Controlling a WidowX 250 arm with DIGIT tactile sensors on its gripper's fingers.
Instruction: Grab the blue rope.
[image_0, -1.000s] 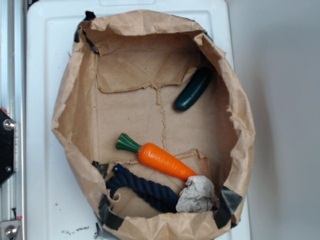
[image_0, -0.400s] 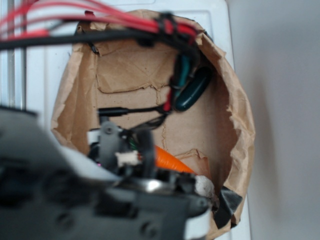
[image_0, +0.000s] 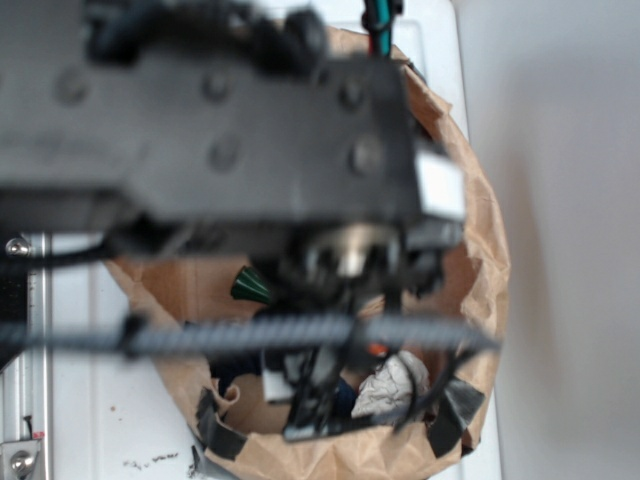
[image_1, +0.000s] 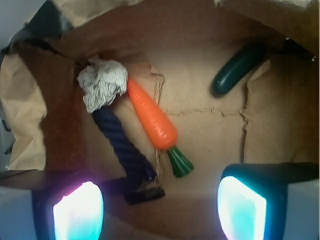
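Note:
The blue rope lies on the floor of the brown paper bag, running from a crumpled white wad down towards my left finger. In the wrist view my gripper hangs above the bag floor, open, with nothing between its lit pads. The rope's lower end sits just above and right of the left pad. An orange carrot lies beside the rope on its right. In the exterior view my arm hides most of the bag and nearly all of the rope.
A dark green cucumber toy rests at the bag's far side. The bag's crumpled walls ring everything. A grey ridged cable crosses the exterior view. The bag stands on a white surface.
One second ago the arm was out of the exterior view. It has since swung in over the bag and now covers the upper and middle part of the bag. The objects have not moved.

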